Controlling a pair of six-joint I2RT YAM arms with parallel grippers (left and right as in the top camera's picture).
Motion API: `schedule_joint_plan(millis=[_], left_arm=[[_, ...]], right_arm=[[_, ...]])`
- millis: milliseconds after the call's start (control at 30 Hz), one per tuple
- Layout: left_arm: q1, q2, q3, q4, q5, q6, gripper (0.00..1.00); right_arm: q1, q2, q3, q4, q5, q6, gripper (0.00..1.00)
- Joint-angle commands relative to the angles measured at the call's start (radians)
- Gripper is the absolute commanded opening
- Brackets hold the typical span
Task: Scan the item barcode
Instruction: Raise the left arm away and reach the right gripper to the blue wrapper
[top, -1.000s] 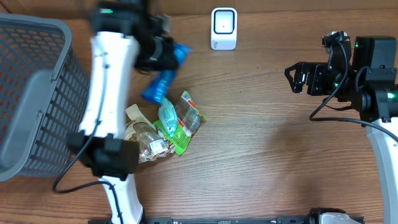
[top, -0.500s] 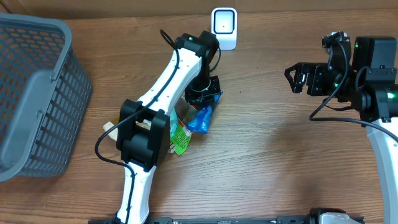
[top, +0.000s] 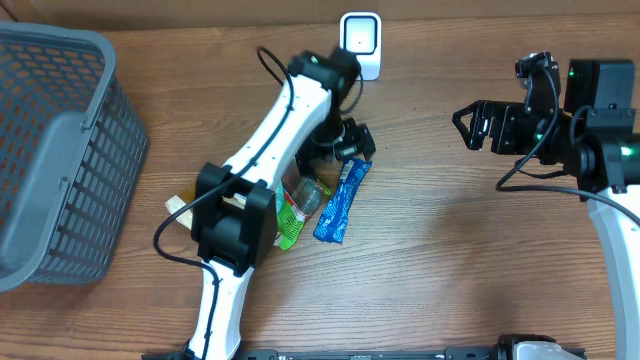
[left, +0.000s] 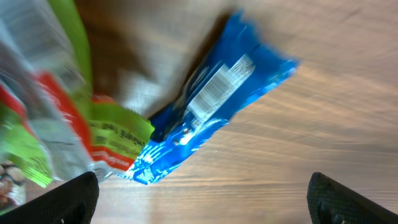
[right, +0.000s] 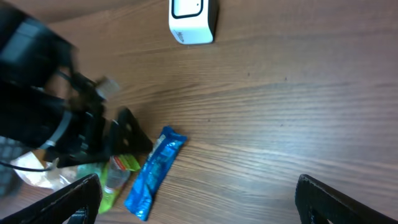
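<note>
A blue packet (top: 338, 203) lies flat on the wooden table, just right of the item pile. In the left wrist view the blue packet (left: 205, 112) shows its white barcode (left: 221, 87) facing up. My left gripper (top: 352, 142) hovers right above the packet's upper end, open and holding nothing; the left gripper (left: 202, 202) has the blue packet in view below its fingers. The white scanner (top: 360, 45) stands at the table's back edge, beyond it. My right gripper (top: 468, 126) waits open at the far right, its camera seeing the packet (right: 154, 172) and scanner (right: 193, 18).
A grey mesh basket (top: 50, 150) fills the left side. A pile with a green packet (top: 290, 215) and clear wrapped goods (top: 305, 193) lies beside the blue packet, partly under the left arm. Bare wood stretches between the packet and the right arm.
The left arm swung from the basket side to the centre with the blue packet, then opened. The packet now lies released on the table. The right arm stayed still.
</note>
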Motion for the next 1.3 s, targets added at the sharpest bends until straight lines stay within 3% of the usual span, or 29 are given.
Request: schedule_joint_plan(millis=[0, 33, 67, 233, 433, 667, 900, 1267], left_arm=[[0.078, -0.030, 0.245, -0.080, -0.082, 0.050, 0.98], [0.097, -0.033, 0.305, -0.105, -0.092, 0.058, 0.98], [0.134, -0.037, 0.412, -0.146, -0.099, 0.074, 1.00], [0.263, -0.039, 0.625, -0.221, -0.098, 0.079, 1.00], [0.333, -0.039, 0.634, -0.227, -0.096, 0.107, 1.00], [0.324, -0.039, 0.632, -0.227, -0.101, 0.147, 1.00], [0.324, -0.039, 0.632, -0.227, -0.101, 0.146, 1.00], [0.324, -0.039, 0.632, -0.227, -0.101, 0.146, 1.00]], right_arm=[[0.003, 0.064, 0.023, 0.005, -0.040, 0.128, 1.00], [0.006, 0.081, 0.023, 0.005, -0.055, 0.140, 1.00], [0.017, 0.119, 0.023, 0.006, -0.091, 0.172, 0.94], [0.126, 0.251, 0.023, -0.011, -0.137, 0.307, 0.71], [0.314, 0.408, 0.000, -0.020, -0.109, 0.494, 0.68], [0.477, 0.532, -0.005, 0.076, -0.067, 0.586, 0.69], [0.525, 0.576, -0.040, 0.125, -0.019, 0.641, 0.61], [0.528, 0.686, -0.075, 0.175, -0.029, 0.680, 0.40]])
